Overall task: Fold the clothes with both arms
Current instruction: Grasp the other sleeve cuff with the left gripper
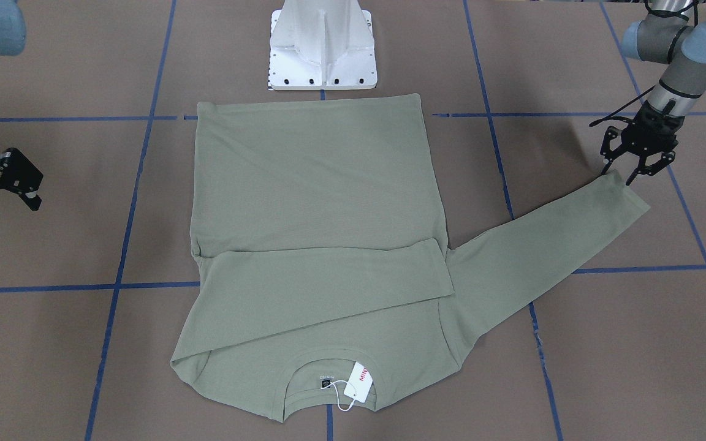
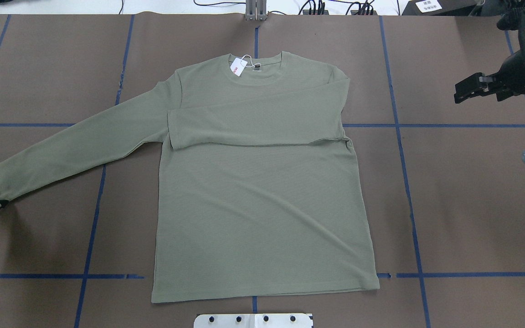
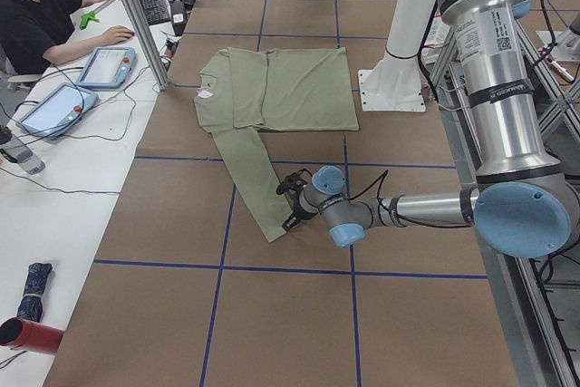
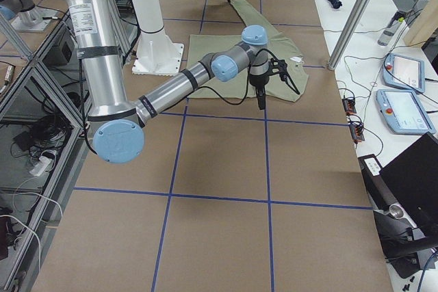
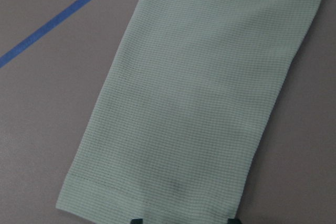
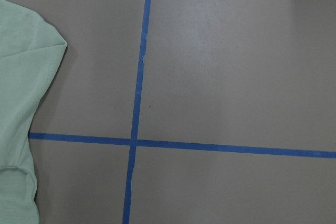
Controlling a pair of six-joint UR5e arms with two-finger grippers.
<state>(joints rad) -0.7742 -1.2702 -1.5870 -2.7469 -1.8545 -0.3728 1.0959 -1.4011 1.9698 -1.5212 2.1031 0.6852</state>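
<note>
Shirt: the olive-green long-sleeved knit shirt [image 2: 262, 205] lies flat at mid-bench. Its hem is toward the robot-side edge, just short of the white pedestal base [image 1: 322, 46], and its collar is toward the operators' edge.

Sleeves: we see the robot's-right sleeve [image 2: 253, 130] folded across the chest. The left sleeve [image 2: 75, 146] stretches slantwise toward the bench's left end.

Writing: a white hang tag [image 1: 358, 376] lies at the collar with red letters, of which we read "MINI". The small neck print [image 1: 325, 375] looks like "MINISO"; the finer text is too small to read.

Left gripper [image 1: 618, 176]: it is low at the cuff [image 5: 157, 203] of the outstretched sleeve, jaws spread, one finger on each side of the cuff's corner. The left wrist view shows two fingertips [image 5: 137, 221] at the frame's bottom, wide apart, with the cuff edge between them. We cannot tell whether they touch the cloth.

Right gripper [image 2: 460, 91]: it hangs near the bench's right end, well apart from the shirt. Its jaws stand wide open. The right wrist view shows bare brown table [image 6: 236, 51], crossed blue tape lines [image 6: 137, 103] and a shirt edge at the frame's left.
</note>
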